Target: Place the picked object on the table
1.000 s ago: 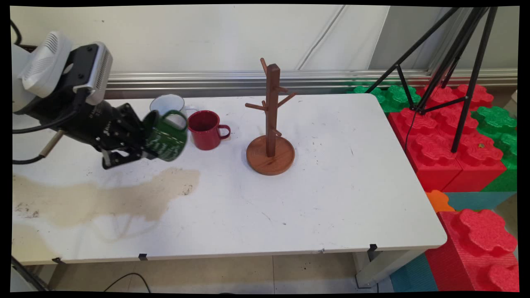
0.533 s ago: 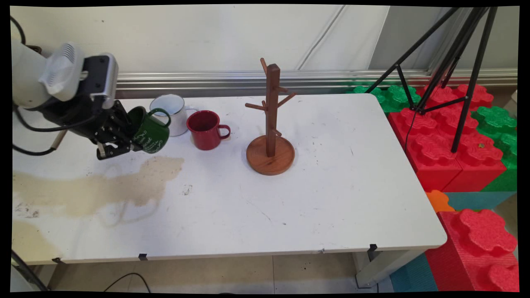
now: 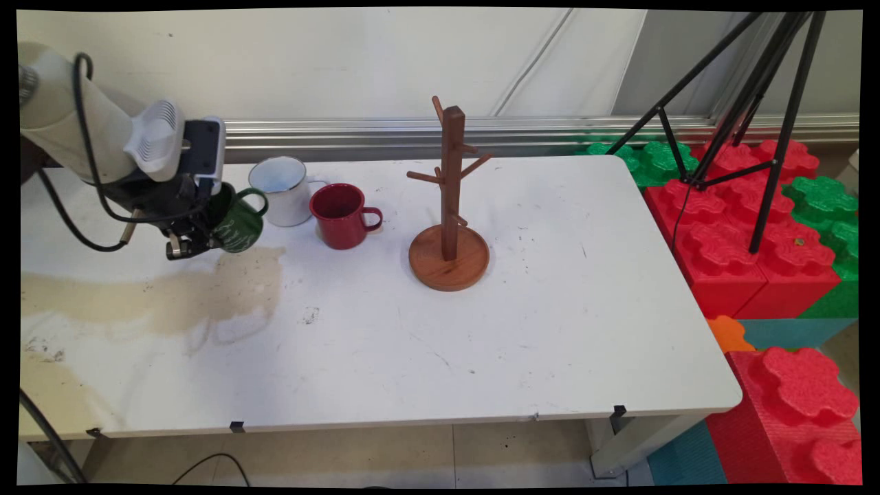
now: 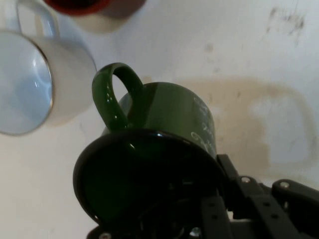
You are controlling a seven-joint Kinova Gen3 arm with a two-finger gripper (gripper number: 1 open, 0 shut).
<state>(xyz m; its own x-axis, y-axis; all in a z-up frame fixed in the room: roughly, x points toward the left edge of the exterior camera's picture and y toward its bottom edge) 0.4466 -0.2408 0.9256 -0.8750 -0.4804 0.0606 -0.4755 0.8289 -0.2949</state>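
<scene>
A: Where is the green mug (image 3: 237, 223) held?

B: At the bench's (image 3: 550, 309) far left, tilted, just left of the white mug (image 3: 282, 192). It is clamped at its rim by the claw (image 3: 196, 240).

A: How is it judged to handle?

B: Light, stiff, glossy, likely slippery; the rim or handle is best gripped.

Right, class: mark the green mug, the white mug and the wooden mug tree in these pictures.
green mug (image 3: 240, 227), main view, on its lettered side.
white mug (image 3: 280, 196), main view, on its outer wall.
wooden mug tree (image 3: 452, 172), main view, on its upright trunk.
</scene>
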